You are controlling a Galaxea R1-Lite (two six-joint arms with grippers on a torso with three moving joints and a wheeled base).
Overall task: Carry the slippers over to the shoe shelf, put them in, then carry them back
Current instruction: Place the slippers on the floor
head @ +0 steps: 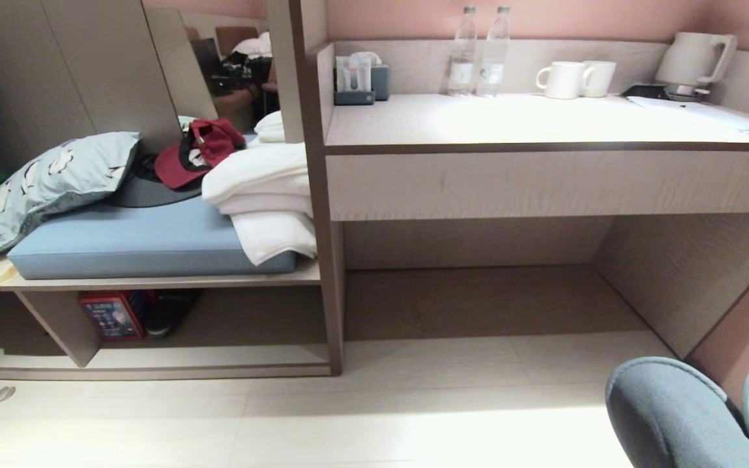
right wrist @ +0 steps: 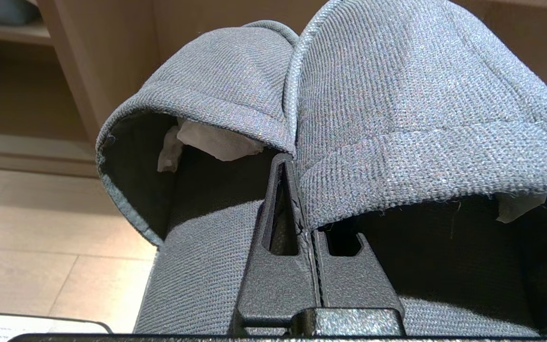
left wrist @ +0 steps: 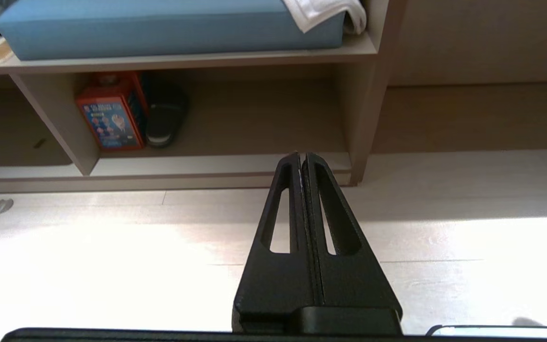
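a pale tiled floor (head: 374,416) runs up to a built-in unit of grey-brown laminate under a pink wall. at two o'clock in the head view a tabletop (head: 543,123) carries two water bottles (head: 478,52), two white mugs (head: 576,79), a white kettle (head: 696,62) and a small caddy (head: 361,81); the open kneehole under it is shadowed. at nine o'clock a blue cushion (head: 140,240) lies on a bench board with a penguin-print pillow (head: 43,185), a red cap (head: 196,153) and folded white towels (head: 264,195). under that board sits the shoe shelf (head: 218,354), a low cubby with a pale base board and a slanted divider; inside, near the divider, stands a red box (head: 114,315) with a dark rounded thing just beside it, too shadowed to name. the slippers (head: 680,416) show at five o'clock, cut off by the frame edges, well apart from the shoe shelf. in the right wrist view the right pincer (right wrist: 297,161) is clamped on the two slippers where their upper edges meet, side by side and touching; pale paper peeks from inside each toe. the left pincer (left wrist: 300,156) is pressed closed and empty, above the floor in front of the shoe shelf.
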